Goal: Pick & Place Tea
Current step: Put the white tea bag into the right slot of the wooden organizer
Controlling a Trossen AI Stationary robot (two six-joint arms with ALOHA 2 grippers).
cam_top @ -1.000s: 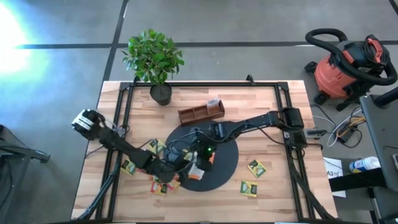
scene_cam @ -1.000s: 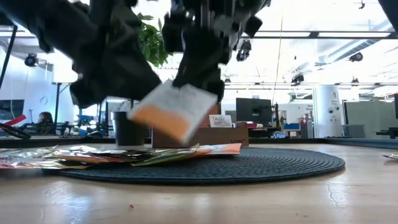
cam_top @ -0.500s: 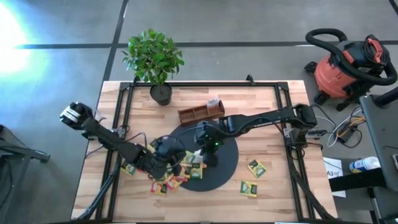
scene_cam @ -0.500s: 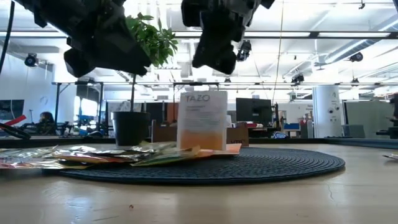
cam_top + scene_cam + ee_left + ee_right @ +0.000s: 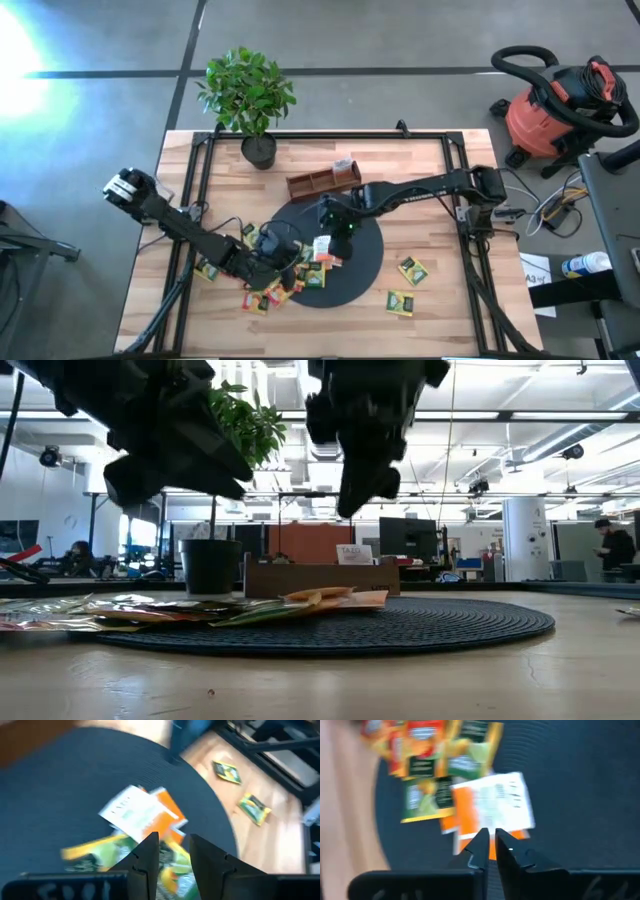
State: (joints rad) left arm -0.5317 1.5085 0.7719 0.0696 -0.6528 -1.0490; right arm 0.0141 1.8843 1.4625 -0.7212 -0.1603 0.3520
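A white-and-orange tea sachet (image 5: 322, 248) lies flat on the black disc (image 5: 366, 258), beside a heap of green, yellow and orange-red sachets (image 5: 283, 285) at the disc's left rim. It also shows in the left wrist view (image 5: 140, 812) and the right wrist view (image 5: 492, 807). My left gripper (image 5: 272, 243) hovers over the heap, open by a small gap (image 5: 172, 845). My right gripper (image 5: 338, 228) hangs just above the white sachet, its fingertips (image 5: 491, 842) a narrow gap apart. In the low view both grippers (image 5: 180, 455) (image 5: 365, 490) are clear above the sachets.
The brown wooden compartment tray (image 5: 323, 181) stands beyond the disc, with a potted plant (image 5: 259, 150) at the far left. Two green-yellow sachets (image 5: 411, 270) (image 5: 400, 303) lie on bare wood to the right of the disc. Another (image 5: 207, 268) lies to its left.
The white-and-orange sachet hung tilted in the air under the right gripper, then stood upright on the disc, and has now fallen flat. The right gripper moved toward the far edge. The left gripper rose a little.
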